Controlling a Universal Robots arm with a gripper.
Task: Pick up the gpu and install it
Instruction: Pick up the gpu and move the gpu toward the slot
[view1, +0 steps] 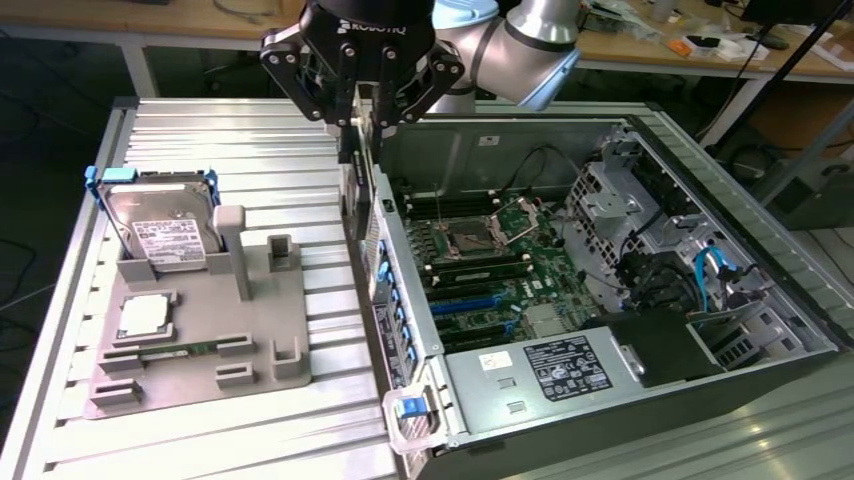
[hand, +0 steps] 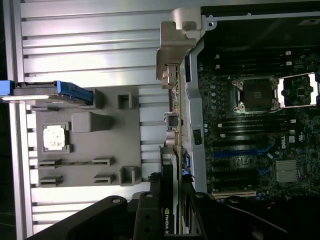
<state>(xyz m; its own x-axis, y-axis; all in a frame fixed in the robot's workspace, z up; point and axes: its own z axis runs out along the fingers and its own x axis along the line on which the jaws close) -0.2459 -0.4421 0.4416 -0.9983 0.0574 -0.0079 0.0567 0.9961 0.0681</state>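
The gpu (view1: 352, 180) is a thin dark card hanging on edge from my gripper (view1: 363, 118), which is shut on its upper edge. It hovers over the open computer case's wall (view1: 380, 300), on the exterior view's left side of the case, above the table. In the wrist view the gpu (hand: 172, 120) appears edge-on, with its silvery bracket (hand: 175, 50) at the far end. Its near end sits between my black fingers (hand: 150, 210), in my gripper (hand: 171, 202). The motherboard (view1: 481, 260) with blue slots (view1: 467, 305) lies inside the case, beside the card.
A grey fixture tray (view1: 200, 330) on the ridged metal table (view1: 227, 140) holds a hard drive in a blue frame (view1: 160, 225), a CPU (view1: 144, 315) and a green RAM stick (view1: 180, 350). Drive cages and cables (view1: 667, 250) crowd the case's far side.
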